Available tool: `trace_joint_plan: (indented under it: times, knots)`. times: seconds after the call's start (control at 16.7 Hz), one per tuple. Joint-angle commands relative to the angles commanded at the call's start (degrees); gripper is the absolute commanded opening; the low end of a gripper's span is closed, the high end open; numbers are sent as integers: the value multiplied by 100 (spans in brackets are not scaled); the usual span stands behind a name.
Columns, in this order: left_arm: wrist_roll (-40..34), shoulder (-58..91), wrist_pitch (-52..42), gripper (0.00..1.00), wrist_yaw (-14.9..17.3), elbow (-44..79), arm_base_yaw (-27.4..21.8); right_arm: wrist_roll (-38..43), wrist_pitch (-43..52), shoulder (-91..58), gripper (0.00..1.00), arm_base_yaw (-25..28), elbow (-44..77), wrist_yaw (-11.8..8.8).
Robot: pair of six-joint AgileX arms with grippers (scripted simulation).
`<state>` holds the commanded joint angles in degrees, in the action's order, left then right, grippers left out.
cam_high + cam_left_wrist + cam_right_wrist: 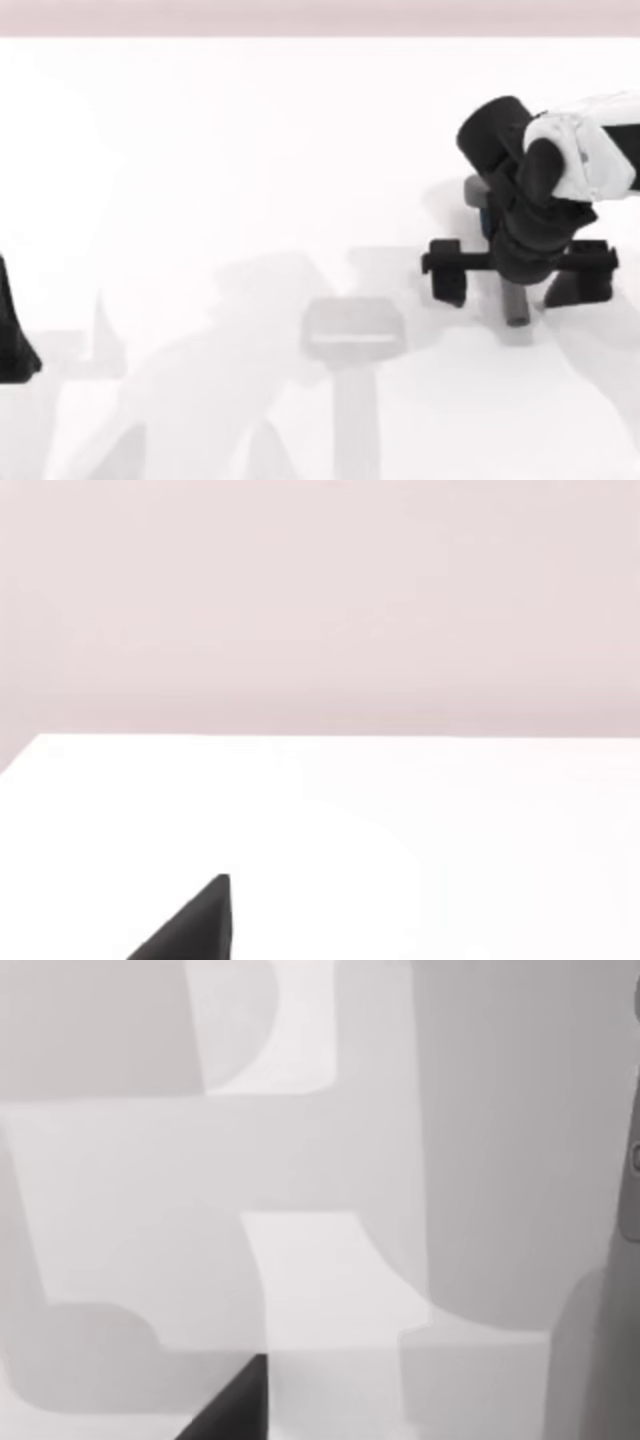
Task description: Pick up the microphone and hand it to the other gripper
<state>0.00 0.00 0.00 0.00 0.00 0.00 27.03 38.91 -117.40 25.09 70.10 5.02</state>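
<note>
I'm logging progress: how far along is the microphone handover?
Done: the right tool is positioned over the small microphone with a grey cylindrical handle and dark blue head. In hand: the tool is open, with one finger on each side of the handle, and has not yet closed. Left to do: grasp, lift and pass to the left tool, parked at the left edge.

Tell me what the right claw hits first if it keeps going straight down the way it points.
Most likely the microphone: the right claw is open and straddles its grey handle from above. Height above it is unclear.
</note>
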Motion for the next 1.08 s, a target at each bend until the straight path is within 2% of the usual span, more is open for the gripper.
trace_joint_plan:
  times: [0.12,0.9,1.08]
  knots:
    - [0,0,0,100,0,0,0,0,0,0,100,0,0,0]
    - [0,0,0,100,0,0,0,0,0,0,2,0,0,0]
    - [0,0,0,100,0,0,0,0,0,0,0,0,0,0]
